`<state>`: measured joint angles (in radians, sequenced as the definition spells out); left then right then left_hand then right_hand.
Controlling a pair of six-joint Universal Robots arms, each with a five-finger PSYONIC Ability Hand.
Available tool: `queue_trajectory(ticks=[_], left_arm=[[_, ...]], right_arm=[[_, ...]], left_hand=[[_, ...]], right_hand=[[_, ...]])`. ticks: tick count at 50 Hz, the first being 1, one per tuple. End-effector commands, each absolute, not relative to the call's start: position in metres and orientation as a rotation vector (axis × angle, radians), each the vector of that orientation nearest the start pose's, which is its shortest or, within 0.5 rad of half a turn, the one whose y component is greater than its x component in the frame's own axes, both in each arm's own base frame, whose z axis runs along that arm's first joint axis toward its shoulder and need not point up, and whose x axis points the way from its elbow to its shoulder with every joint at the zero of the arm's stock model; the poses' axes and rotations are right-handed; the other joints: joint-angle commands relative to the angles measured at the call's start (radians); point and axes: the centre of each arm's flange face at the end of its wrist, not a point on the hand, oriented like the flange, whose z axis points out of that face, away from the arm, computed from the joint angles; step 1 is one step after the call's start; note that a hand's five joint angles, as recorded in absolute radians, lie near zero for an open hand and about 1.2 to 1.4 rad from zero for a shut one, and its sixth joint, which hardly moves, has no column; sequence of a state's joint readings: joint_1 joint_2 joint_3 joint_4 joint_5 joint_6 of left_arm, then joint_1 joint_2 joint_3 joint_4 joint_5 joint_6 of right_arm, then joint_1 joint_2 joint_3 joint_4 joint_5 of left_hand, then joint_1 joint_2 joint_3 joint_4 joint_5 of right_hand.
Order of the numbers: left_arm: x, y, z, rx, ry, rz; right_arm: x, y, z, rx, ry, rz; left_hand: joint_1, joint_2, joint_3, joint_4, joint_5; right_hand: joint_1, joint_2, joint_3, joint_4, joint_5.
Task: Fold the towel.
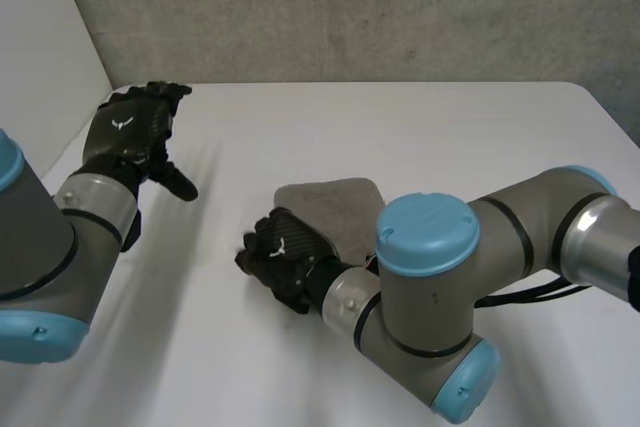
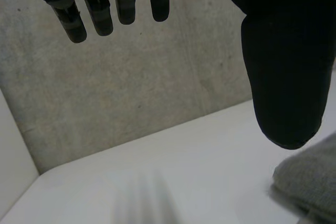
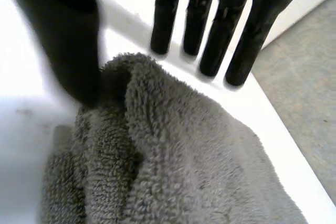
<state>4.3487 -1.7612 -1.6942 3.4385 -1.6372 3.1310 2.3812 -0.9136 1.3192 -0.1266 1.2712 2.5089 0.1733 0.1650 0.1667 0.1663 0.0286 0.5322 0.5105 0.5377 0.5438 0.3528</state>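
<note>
Towel (image 1: 335, 209) bunched on white table (image 1: 450, 137), right hand (image 1: 285, 252) at its edge, fingers (image 3: 210, 35) straight, left hand (image 1: 135, 132) well apart, fingers (image 2: 100, 14) relaxed

The right robot hand (image 1: 283, 247) and arm (image 1: 520, 232) hid the towel's (image 1: 335, 205) near side; the left wrist view cropped it.

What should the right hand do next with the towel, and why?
Probably lower the right hand and press the towel flat. Its fingers are straight and hold nothing, the towel lies bunched with a raised fold under its palm beside the thumb, and the left hand hangs open, apart from the towel, above the table.
</note>
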Motion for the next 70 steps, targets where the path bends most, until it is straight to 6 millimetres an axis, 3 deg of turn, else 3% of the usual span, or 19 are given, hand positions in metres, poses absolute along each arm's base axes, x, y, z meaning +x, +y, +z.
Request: queue_trajectory(ticks=[1,9,14,16,24,33,38,39,41,42,44,47,48,49,51,52,56,59,70], left_arm=[[-0.256,-0.272,0.26,0.357,2.413,-2.405],[-0.303,-0.258,0.249,0.501,2.58,-2.357],[-0.328,-0.248,0.215,0.575,2.754,-2.188],[-0.336,-0.242,0.184,0.604,2.861,-2.024],[-0.33,-0.237,0.127,0.575,2.9,-1.748],[-0.327,-0.235,0.114,0.607,2.888,-1.686],[-0.329,-0.237,0.133,0.614,2.849,-1.768],[-0.33,-0.238,0.15,0.609,2.821,-1.838],[-0.33,-0.238,0.17,0.602,2.791,-1.916],[-0.33,-0.237,0.189,0.594,2.759,-1.992],[-0.328,-0.236,0.21,0.578,2.723,-2.074],[-0.325,-0.234,0.255,0.538,2.636,-2.253],[-0.321,-0.231,0.277,0.522,2.59,-2.326],[-0.321,-0.231,0.277,0.522,2.589,-2.327],[-0.311,-0.225,0.312,0.506,2.499,-2.424],[-0.311,-0.225,0.312,0.506,2.499,-2.424],[-0.279,-0.231,0.352,0.443,2.37,-2.444],[-0.262,-0.233,0.363,0.418,2.339,-2.401],[-0.254,-0.229,0.367,0.401,2.348,-2.38]], right_arm=[[0.371,-0.198,0.215,-1.149,1.742,-1.719],[0.311,-0.244,0.228,-0.754,1.989,-1.687],[0.298,-0.256,0.212,-0.73,2.099,-1.614],[0.299,-0.26,0.203,-0.735,2.124,-1.585],[0.306,-0.271,0.153,-0.783,2.255,-1.418],[0.31,-0.278,0.12,-0.955,2.288,-1.393],[0.314,-0.277,0.136,-0.972,2.239,-1.439],[0.314,-0.277,0.136,-0.971,2.239,-1.439],[0.314,-0.277,0.175,-0.95,2.154,-1.561],[0.314,-0.277,0.176,-0.95,2.154,-1.562],[0.309,-0.277,0.222,-0.876,2.067,-1.703],[0.306,-0.276,0.243,-0.834,2.024,-1.756],[0.3,-0.277,0.263,-0.779,1.987,-1.813],[0.291,-0.279,0.284,-0.714,1.959,-1.878],[0.28,-0.281,0.301,-0.654,1.944,-1.932],[0.271,-0.282,0.315,-0.602,1.933,-1.985],[0.256,-0.281,0.332,-0.537,1.939,-2.063],[0.246,-0.276,0.34,-0.512,1.976,-2.082],[0.24,-0.272,0.333,-0.528,2.055,-2.036]], left_hand=[[0.001,0.01,0.008,0.008,-0.029],[0.001,0.01,0.008,0.008,-0.029],[0.001,0.01,0.008,0.008,-0.029],[0.001,0.01,0.008,0.008,-0.029],[0.001,0.01,0.008,0.008,-0.029],[0.001,0.01,0.008,0.008,-0.029],[0.001,0.01,0.008,0.008,-0.029],[0.001,0.01,0.008,0.008,-0.029],[0.001,0.01,0.008,0.008,-0.029],[0.001,0.01,0.008,0.008,-0.029],[0.001,0.01,0.008,0.008,-0.029],[0.001,0.01,0.008,0.008,-0.029],[0.001,0.01,0.008,0.008,-0.029],[0.001,0.01,0.008,0.008,-0.029],[0.001,0.01,0.008,0.008,-0.029],[0.001,0.01,0.008,0.008,-0.029],[0.001,0.01,0.008,0.008,-0.029],[0.001,0.01,0.008,0.008,-0.029],[0.001,0.01,0.008,0.008,-0.029]], right_hand=[[-0.358,-0.336,-0.363,-0.369,-0.353],[-0.358,-0.336,-0.363,-0.369,-0.353],[-0.358,-0.336,-0.363,-0.369,-0.353],[-0.358,-0.336,-0.363,-0.369,-0.353],[-0.358,-0.336,-0.363,-0.369,-0.353],[-0.358,-0.336,-0.363,-0.369,-0.353],[-0.358,-0.336,-0.363,-0.369,-0.353],[-0.358,-0.336,-0.363,-0.369,-0.353],[-0.358,-0.336,-0.363,-0.369,-0.353],[-0.358,-0.336,-0.363,-0.369,-0.353],[-0.358,-0.336,-0.363,-0.369,-0.353],[-0.358,-0.336,-0.363,-0.369,-0.353],[-0.358,-0.336,-0.363,-0.369,-0.353],[-0.358,-0.336,-0.363,-0.369,-0.353],[-0.358,-0.336,-0.363,-0.369,-0.353],[-0.358,-0.336,-0.363,-0.369,-0.353],[-0.358,-0.336,-0.363,-0.369,-0.353],[-0.358,-0.336,-0.363,-0.369,-0.353],[-0.358,-0.336,-0.363,-0.369,-0.353]])
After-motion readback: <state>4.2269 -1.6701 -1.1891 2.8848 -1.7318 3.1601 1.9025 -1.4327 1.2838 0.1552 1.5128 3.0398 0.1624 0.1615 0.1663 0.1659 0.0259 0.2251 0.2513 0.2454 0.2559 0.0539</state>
